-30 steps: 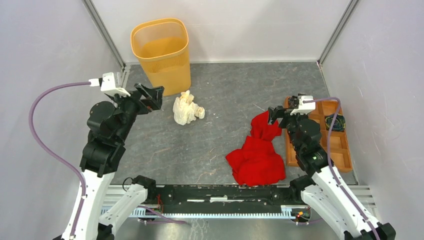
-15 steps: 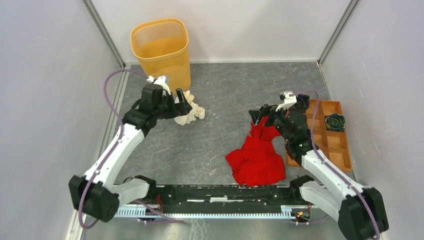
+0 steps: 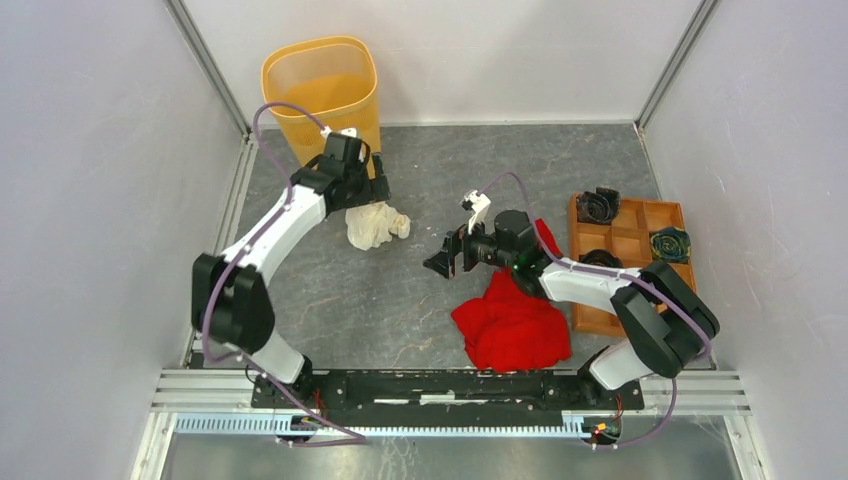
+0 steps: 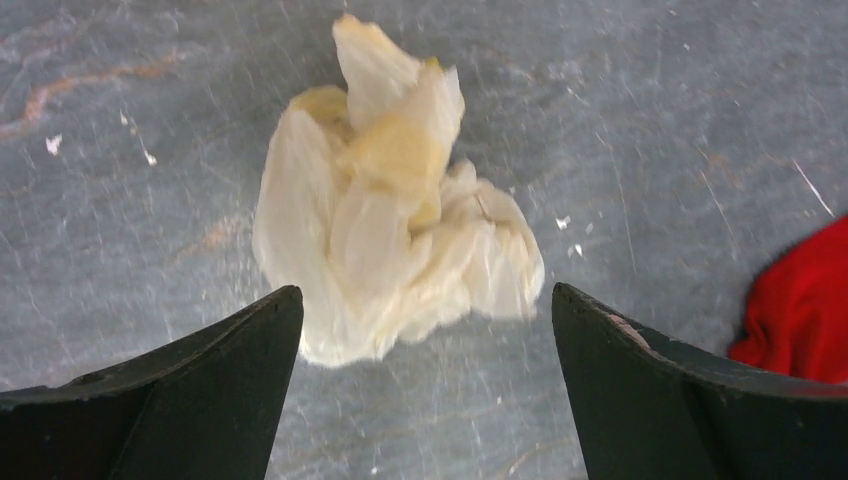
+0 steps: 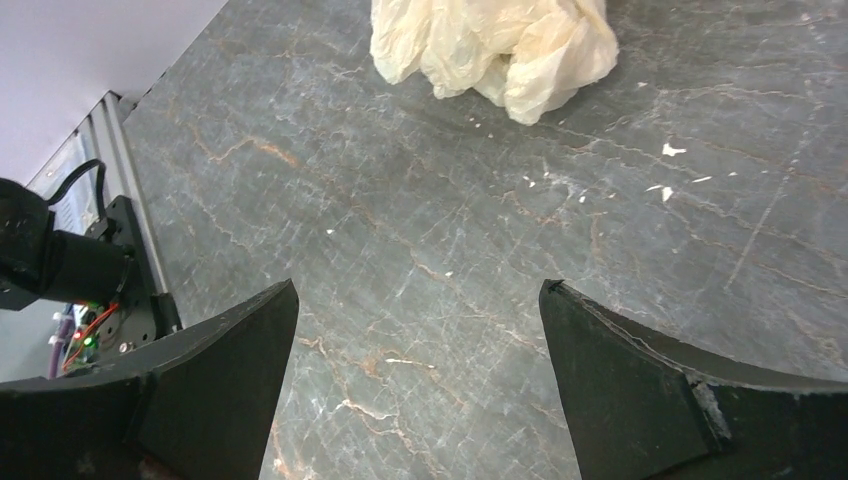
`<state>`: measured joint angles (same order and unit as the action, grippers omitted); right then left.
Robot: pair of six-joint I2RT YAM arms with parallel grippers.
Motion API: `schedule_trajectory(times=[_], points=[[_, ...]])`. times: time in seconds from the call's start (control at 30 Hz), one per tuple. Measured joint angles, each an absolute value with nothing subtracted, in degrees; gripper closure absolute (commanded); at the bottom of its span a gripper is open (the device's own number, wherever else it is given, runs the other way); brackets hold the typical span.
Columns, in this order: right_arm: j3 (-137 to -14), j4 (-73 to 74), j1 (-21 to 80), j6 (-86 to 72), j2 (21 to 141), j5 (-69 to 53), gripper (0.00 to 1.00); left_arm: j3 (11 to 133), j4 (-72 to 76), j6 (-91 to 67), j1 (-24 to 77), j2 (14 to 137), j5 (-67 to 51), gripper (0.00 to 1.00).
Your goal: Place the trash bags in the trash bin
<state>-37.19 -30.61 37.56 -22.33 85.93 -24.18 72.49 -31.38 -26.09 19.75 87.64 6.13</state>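
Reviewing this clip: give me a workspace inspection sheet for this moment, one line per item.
Surface: grey marbled tabletop, a few white flecks.
Job's things: crumpled cream trash bag lies on the table just in front of the upright yellow bin, not in it.
Clutter: red cloth heap; wooden tray holding dark items.
Grippers: left gripper open, bag framed between its fingers, no contact seen; right gripper open over bare table.
Cables: purple cable loops across the bin; another arcs over the right arm.
Surroundings: plain white walls, metal corner rails, a front rail with wiring.
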Motion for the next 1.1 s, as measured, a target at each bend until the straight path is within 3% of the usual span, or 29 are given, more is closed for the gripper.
schedule_trajectory(times=[0.1, 0.2, 0.33, 0.4, 0.5, 0.8, 1.1], points=[[-37.2, -31.0, 37.5, -21.7, 86.1, -23.7, 0.02, 78.5, -32.8, -25.7, 19.7, 94.7, 7.6, 0.02], [-37.2, -31.7, 37.4, -20.6, 86.1, -22.6, 0.02, 82.6, -33.5, -25.7, 19.7, 100.0, 8.0, 0.18], [-37.1, -32.4, 37.4, -18.6, 86.1, -21.3, 0.02, 83.6, -33.8, -25.3, 19.6, 103.6, 6.9, 0.49], [-36.9, -32.7, 37.4, -17.5, 86.1, -20.2, 0.02, 82.1, -33.0, -24.3, 19.6, 103.5, 5.8, 0.71], [-36.1, -33.2, 37.4, -16.5, 85.8, -18.7, 0.02, 78.9, -31.0, -23.5, 19.6, 102.0, 2.9, 0.87], [-25.9, -39.6, 36.1, -17.1, 74.0, -13.0, 0.02, 62.4, -12.8, -22.0, 19.5, 78.3, -18.5, 0.93], [-21.1, -48.4, 33.7, -21.2, 64.6, -13.9, 0.02, 57.8, 1.3, -20.5, 21.5, 68.9, -29.2, 0.98]])
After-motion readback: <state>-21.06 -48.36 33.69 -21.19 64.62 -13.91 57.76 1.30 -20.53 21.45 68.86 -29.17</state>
